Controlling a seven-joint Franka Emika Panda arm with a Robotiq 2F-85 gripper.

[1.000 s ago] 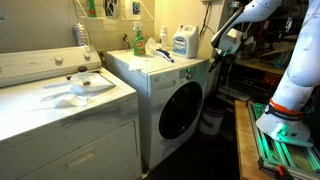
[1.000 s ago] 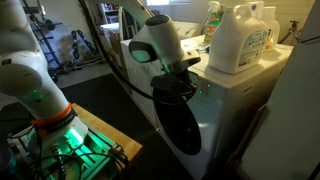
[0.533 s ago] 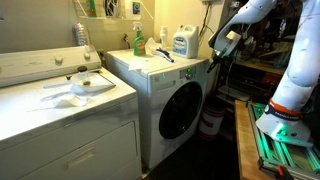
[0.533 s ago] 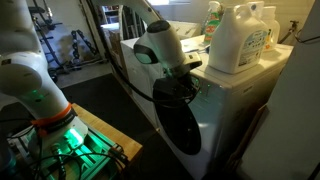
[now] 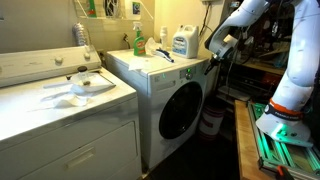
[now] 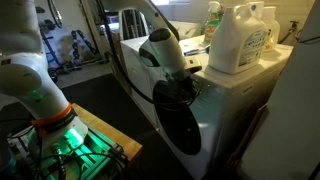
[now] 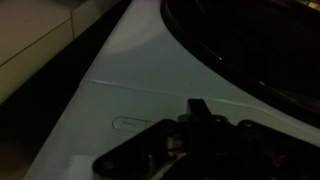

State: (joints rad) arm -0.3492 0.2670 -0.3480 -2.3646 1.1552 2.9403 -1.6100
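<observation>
Hanging at the front top corner of the washer (image 5: 160, 80) in an exterior view, the gripper (image 5: 219, 48) tilts down toward the round dark door (image 5: 180, 110), while a plastic jug (image 5: 182, 42) stands on the flat enamel top as on a shelf. In an exterior view the gripper (image 6: 184, 82) sits just beside the glossy door (image 6: 180, 125), and its own black body hides the jaws. The wrist view shows a smooth white panel (image 7: 120, 90) and the curved rim (image 7: 250, 45) close ahead, too dim to tell whether the gripper (image 7: 197, 112) is spread or pinched.

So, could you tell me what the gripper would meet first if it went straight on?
Probably the washer's white front panel, just beside the dark round door; the gripper aims at it in the wrist view, though depth is unclear.
</observation>
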